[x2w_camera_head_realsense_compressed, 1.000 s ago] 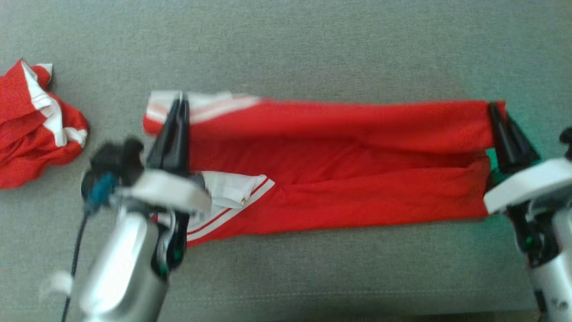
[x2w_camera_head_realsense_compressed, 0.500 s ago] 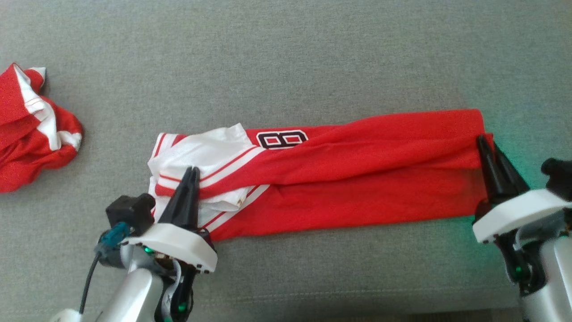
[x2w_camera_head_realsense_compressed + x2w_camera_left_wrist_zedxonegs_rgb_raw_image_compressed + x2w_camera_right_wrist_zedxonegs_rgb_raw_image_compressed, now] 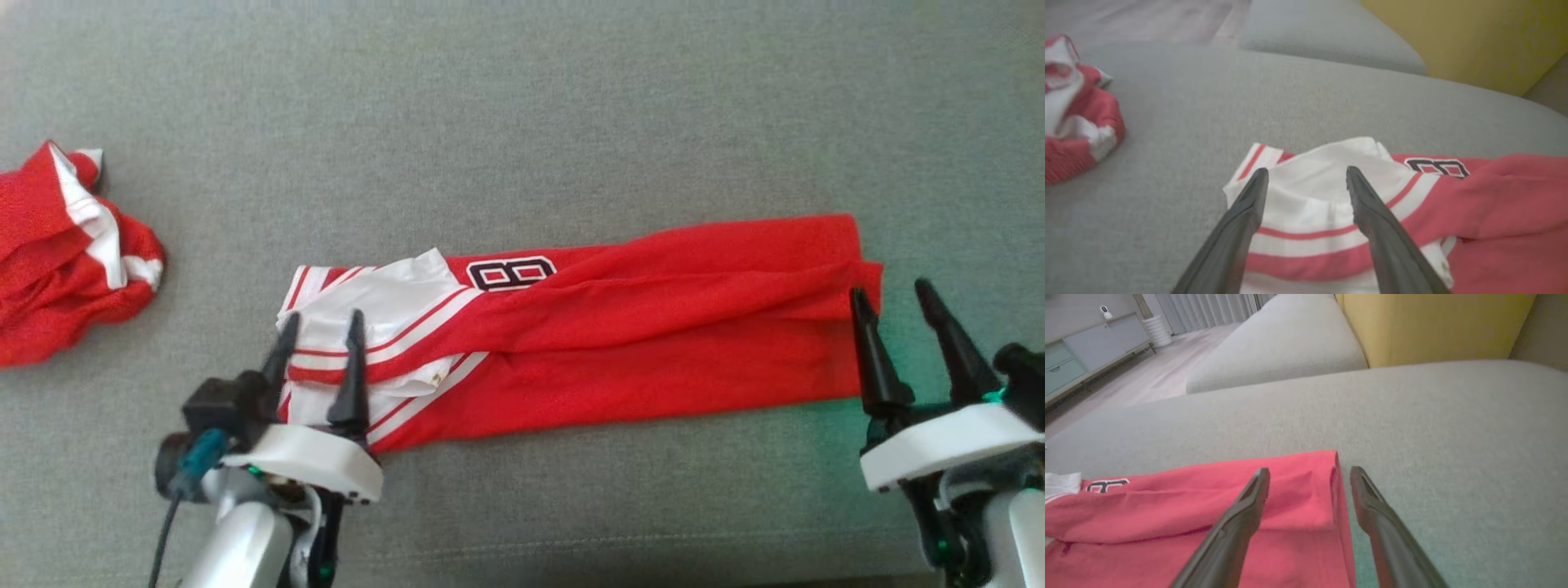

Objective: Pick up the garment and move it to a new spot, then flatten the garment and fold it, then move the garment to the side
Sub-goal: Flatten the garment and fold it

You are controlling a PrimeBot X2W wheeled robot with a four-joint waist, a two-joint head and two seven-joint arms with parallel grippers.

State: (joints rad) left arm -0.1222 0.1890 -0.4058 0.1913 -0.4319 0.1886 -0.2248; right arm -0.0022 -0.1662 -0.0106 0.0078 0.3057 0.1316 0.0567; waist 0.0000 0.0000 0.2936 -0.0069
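– While the two end effectors sit nearest the head camera, how do they stand?
– The left end effector has its fingers spread wide and holds nothing. Both fingers lie over the white, red-striped end of the garment. The right end effector is spread just as wide and is empty too, astride the garment's opposite end. One finger is over the red cloth, and the other is just past the garment's edge, over the grey sofa.
– Do the tips touch the cloth?
– I cannot tell, in either wrist view.
– And the garment itself?
– It lies flat on the sofa as a long red band, folded lengthwise and running from one end effector to the other. Its upper layer sits slantwise on the lower one, with creases running along its length. At the left end of the garment the white part is bunched. A number patch, black and white, sits on the garment's far edge just beside that white part.
– Anything beyond the garment?
– A crumpled jersey, red and white, lies in a heap well apart from the garment's white end. Farther back, behind the garment, the right wrist view shows a yellow cushion. Off past the garment's white end it also shows a pale floor and a low cabinet
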